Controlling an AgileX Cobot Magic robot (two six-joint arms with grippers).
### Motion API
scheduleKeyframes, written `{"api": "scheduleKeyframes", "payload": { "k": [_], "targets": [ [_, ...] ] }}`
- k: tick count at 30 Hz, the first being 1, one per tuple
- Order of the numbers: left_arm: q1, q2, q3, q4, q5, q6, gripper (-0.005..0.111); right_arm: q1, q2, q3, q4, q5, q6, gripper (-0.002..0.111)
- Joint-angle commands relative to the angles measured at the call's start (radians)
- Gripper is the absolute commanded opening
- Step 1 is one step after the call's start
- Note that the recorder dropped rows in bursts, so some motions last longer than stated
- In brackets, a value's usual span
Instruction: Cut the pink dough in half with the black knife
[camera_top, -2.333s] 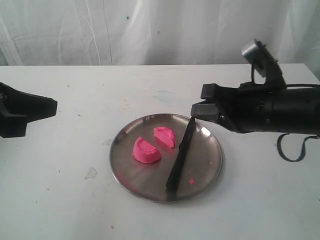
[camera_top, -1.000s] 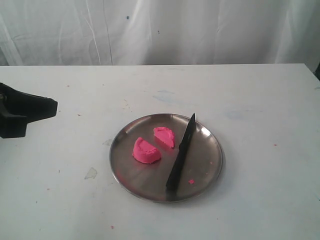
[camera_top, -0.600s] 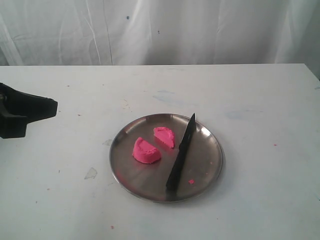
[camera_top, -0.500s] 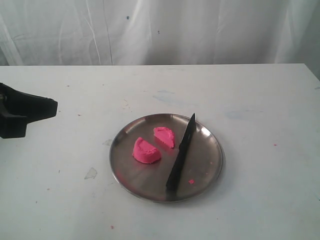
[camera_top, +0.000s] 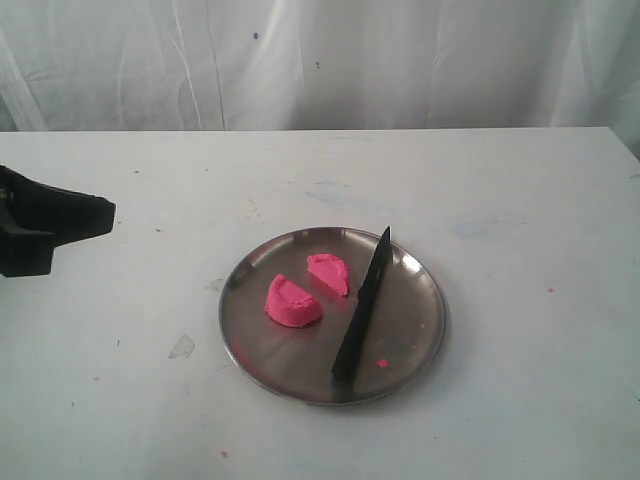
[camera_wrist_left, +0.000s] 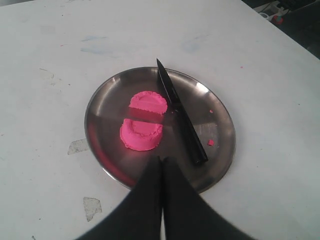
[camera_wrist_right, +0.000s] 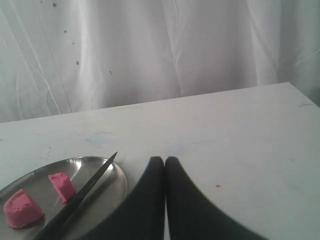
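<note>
On the steel plate, near rim first: black knife lies flat, handle at the near edge, tip reaching the far rim. Just left of the blade, pink dough sits in 2 half-round pieces, a narrow gap between them, cut faces opposed, neither touching the knife. Tiny pink crumb right of the handle. Plate rests mid white surface. Left tool fingers pressed together, empty, hovering well left of the plate. Right tool also closed, empty, clear of the plate.

ext cam high front; wrists share plate
</note>
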Motion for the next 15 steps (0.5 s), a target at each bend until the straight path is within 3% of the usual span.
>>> {"api": "scheduleKeyframes", "payload": {
  "k": [1, 15],
  "targets": [
    [0.0, -0.007, 0.005, -0.013, 0.01, 0.001, 0.0, -0.012, -0.007, 0.005, -0.009, 0.027, 0.003, 0.0],
    [0.0, -0.007, 0.005, -0.013, 0.01, 0.001, 0.0, -0.012, -0.007, 0.005, -0.002, 0.096, 0.003, 0.0]
  ]
}}
